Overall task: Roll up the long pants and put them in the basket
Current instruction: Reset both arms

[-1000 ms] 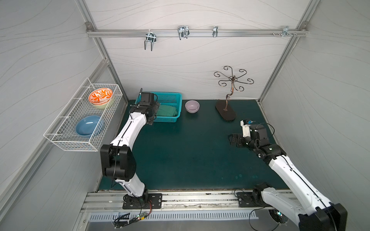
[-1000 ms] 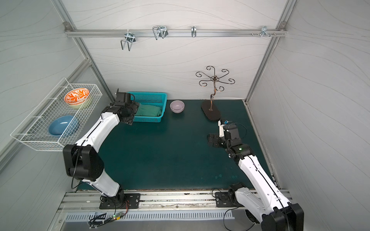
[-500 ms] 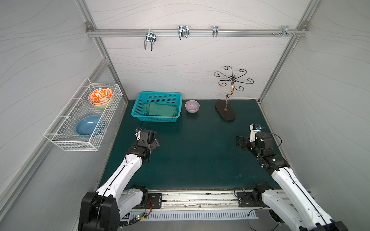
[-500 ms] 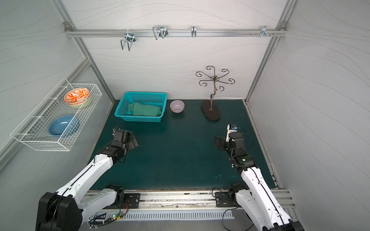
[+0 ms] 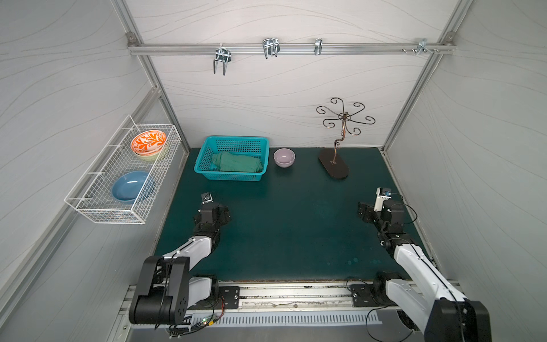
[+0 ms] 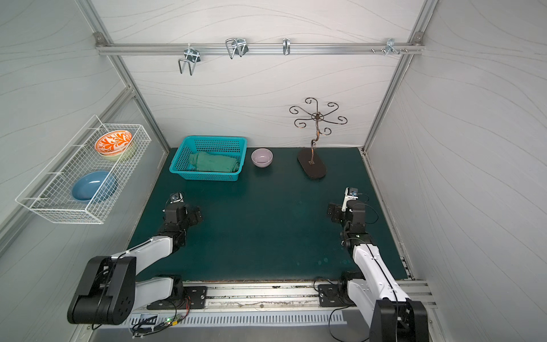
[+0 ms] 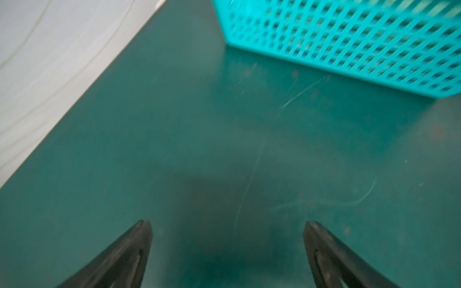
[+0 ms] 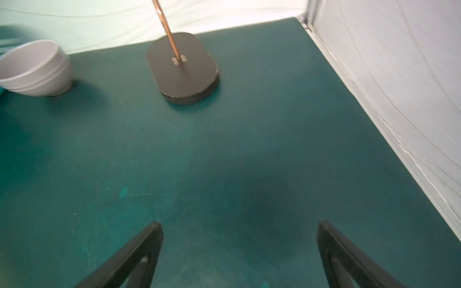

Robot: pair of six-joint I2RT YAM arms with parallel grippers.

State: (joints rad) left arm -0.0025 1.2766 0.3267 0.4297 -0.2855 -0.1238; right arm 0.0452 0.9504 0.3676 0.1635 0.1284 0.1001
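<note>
Soft mid-green cloth, that's the long pants [image 5: 236, 162], sitting bundled into a chunky roll inside the turquoise perforated plastic basket [image 5: 228, 177] at the back left of the dark teal mat [image 5: 296, 225]. Basket walls are hiding the lower part of the bundle, so I can't make out legs or waistband. Left gripper [image 7: 227, 224] is hanging over bare mat with its black wedge-shaped jaws spread wide, gripping nothing; its wrist view is blurring the basket's mesh. Right gripper [image 8: 239, 224] is gaping just as wide, also empty, facing a glossy pale bowl [image 8: 37, 69] and the dark oval base of a curly wire stand [image 8: 182, 69], whose top is getting cut off there
</note>
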